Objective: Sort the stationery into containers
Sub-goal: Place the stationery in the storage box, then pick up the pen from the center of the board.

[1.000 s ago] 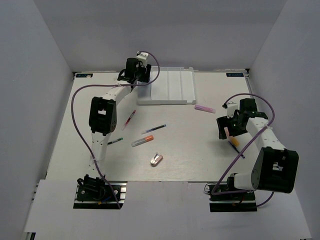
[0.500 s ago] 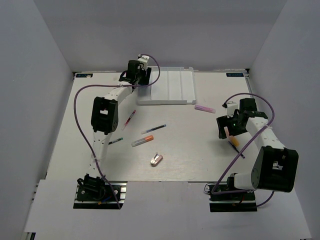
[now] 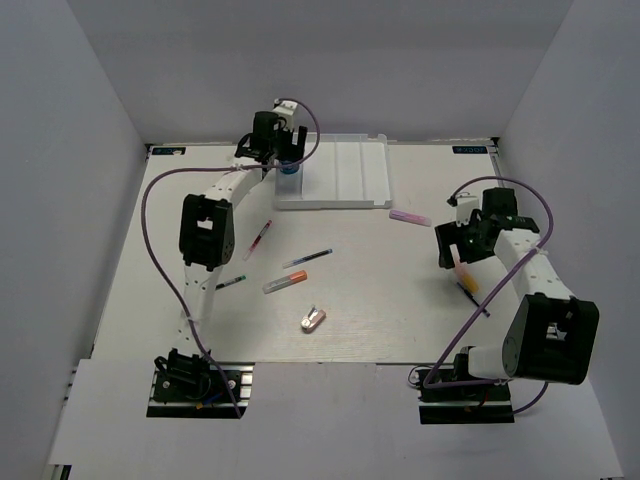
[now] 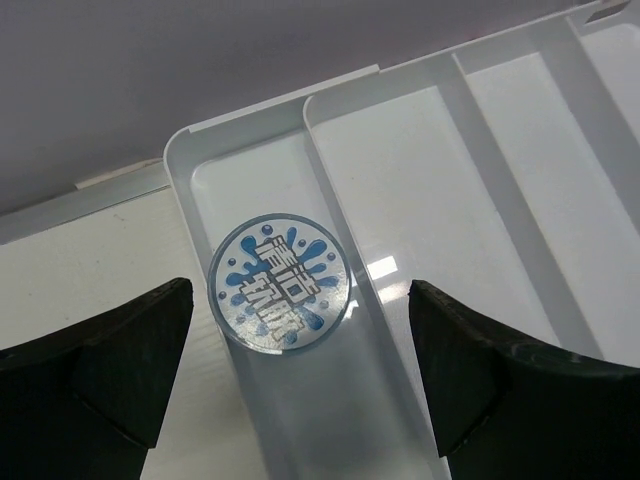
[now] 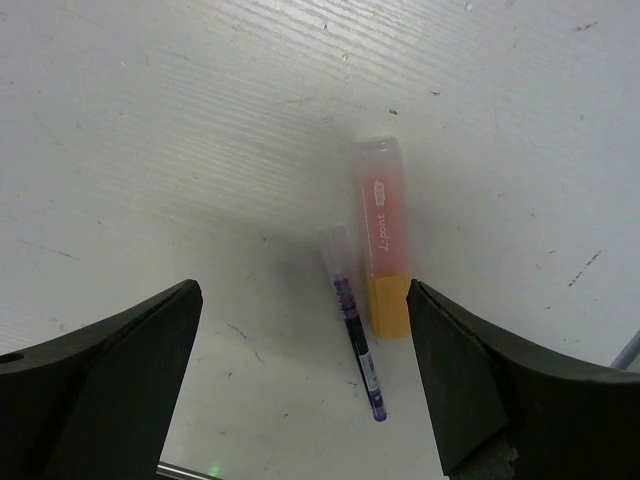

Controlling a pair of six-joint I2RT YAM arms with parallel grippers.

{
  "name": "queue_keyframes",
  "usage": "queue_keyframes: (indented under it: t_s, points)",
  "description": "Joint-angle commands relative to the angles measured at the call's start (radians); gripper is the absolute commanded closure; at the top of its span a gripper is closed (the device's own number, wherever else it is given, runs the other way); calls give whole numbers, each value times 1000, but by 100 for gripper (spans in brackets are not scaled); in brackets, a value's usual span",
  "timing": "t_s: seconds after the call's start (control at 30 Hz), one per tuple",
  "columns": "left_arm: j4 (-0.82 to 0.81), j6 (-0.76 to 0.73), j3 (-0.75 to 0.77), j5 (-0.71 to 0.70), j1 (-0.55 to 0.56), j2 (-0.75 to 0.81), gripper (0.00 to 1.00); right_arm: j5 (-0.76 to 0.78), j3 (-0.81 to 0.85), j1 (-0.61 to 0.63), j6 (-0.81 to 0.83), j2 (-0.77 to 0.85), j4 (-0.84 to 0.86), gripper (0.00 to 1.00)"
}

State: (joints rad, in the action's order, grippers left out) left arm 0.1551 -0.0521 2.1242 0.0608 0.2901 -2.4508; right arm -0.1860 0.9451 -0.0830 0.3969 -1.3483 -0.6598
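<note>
The blue round tub (image 4: pixel 280 283) lies flat in the leftmost compartment of the white tray (image 4: pixel 420 190), also seen from above as the tub (image 3: pixel 289 169) in the tray (image 3: pixel 350 178). My left gripper (image 4: pixel 300 375) hovers open above it, touching nothing; it shows at the tray's left end (image 3: pixel 283 148). My right gripper (image 5: pixel 305 385) stands open over a pink-and-orange marker (image 5: pixel 382 240) and a thin purple pen (image 5: pixel 357 335) lying side by side on the table. From above that gripper (image 3: pixel 455 258) is at the right.
Loose on the table lie a red pen (image 3: pixel 260 239), a dark pen (image 3: pixel 308 259), an orange marker (image 3: pixel 285 282), a pinkish eraser (image 3: pixel 312 319), a small green-tipped pen (image 3: pixel 230 283) and a lilac marker (image 3: pixel 410 217). White walls enclose the table.
My left gripper has opened and let go of the blue tub, which now rests in the tray's left compartment. The right gripper has shifted only slightly.
</note>
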Motion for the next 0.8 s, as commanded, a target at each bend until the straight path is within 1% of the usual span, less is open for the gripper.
queue_keyframes:
  t_s: [0.0,0.03,0.07,0.1,0.13,0.17,0.2,0.23,0.27,0.3,0.33,0.37,0.4,0.43,0.47,0.5,0.53,0.63,0.67,0.77]
  points:
    - [53,41,48,39,-20,183,2,-29,75,2,22,37,-14,11]
    - [64,90,37,75,-20,205,2,-30,87,2,36,37,-17,11]
    - [79,101,-5,89,-20,234,2,-36,98,6,51,37,-11,11]
    - [86,92,-35,105,-29,304,3,-44,125,8,87,23,-3,11]
    - [90,80,-67,150,-29,343,3,-47,144,8,109,8,8,11]
    - [101,71,-134,178,-29,381,4,-58,190,9,156,-11,21,15]
    - [107,61,-170,209,-29,419,5,-64,220,8,181,-68,25,17]
    - [115,55,-203,240,-29,499,5,-69,257,11,207,-99,26,20]
    - [145,55,-234,288,-29,533,5,-88,294,14,235,-142,11,24]
    - [168,57,-283,321,-38,562,4,-101,381,15,288,-222,-3,26]
    - [196,66,-297,356,-39,605,3,-108,429,17,316,-263,-15,28]
    - [255,69,-308,446,-49,622,3,-122,476,20,344,-309,-59,33]
    - [283,69,-334,494,-60,634,3,-145,522,28,367,-393,-75,34]
    - [306,74,-349,535,-60,657,3,-150,600,35,405,-431,-86,35]
    - [326,75,-372,613,-71,670,4,-150,633,46,424,-471,-96,37]
    - [325,75,-394,651,-71,684,4,-147,662,52,437,-541,-106,37]
    - [322,86,-438,669,-80,696,6,-142,704,58,462,-572,-110,38]
    - [275,112,-535,674,-80,754,6,-124,748,81,485,-666,-106,42]
    - [261,112,-553,668,-80,775,6,-119,750,112,487,-681,-95,42]
    - [262,109,-590,640,-80,789,7,-107,730,137,485,-718,-43,42]
